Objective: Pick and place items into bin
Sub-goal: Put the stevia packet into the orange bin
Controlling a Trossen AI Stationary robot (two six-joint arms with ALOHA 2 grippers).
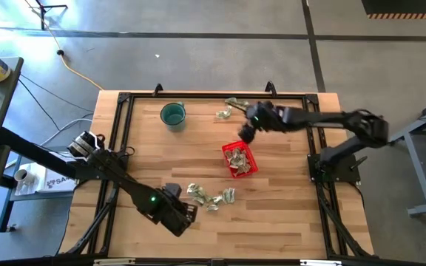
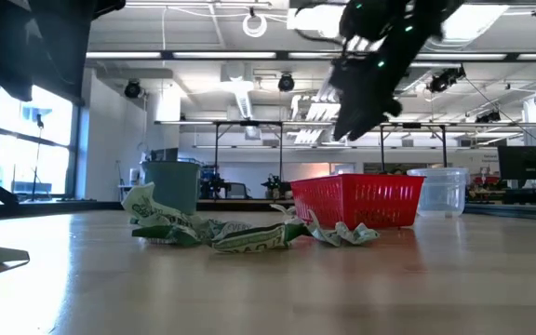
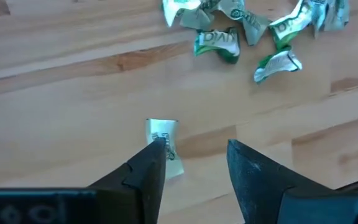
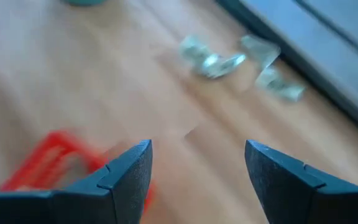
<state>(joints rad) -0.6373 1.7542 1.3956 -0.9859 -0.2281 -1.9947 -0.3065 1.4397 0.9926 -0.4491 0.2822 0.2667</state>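
The red basket [image 1: 239,159] sits mid-table with a few pale green-and-whitish wrappers inside, and it also shows in the low view [image 2: 356,200]. A pile of wrappers [image 1: 209,196] lies near the basket toward the near edge [image 3: 241,28]. A few more wrappers [image 1: 228,111] lie by the far edge [image 4: 219,59]. My left gripper [image 1: 188,213] is open and well above the table near the near edge [image 3: 196,149]. One flat wrapper piece [image 3: 162,134] shows past the tip of one of its fingers. My right gripper [image 1: 247,133] hangs open above the basket's far side [image 4: 197,155]. In the left wrist view one fingertip [image 3: 156,152] overlaps the single flat wrapper piece, which lies on the table. The finger does not touch it. The other finger stands clear of it over bare wood.
A teal cup [image 1: 173,114] stands at the far left of the table. A clear plastic container [image 2: 440,191] shows beyond the basket in the low view. A dark frame [image 1: 124,100] runs round the table's edges. Bare wood lies between the near pile and the near edge.
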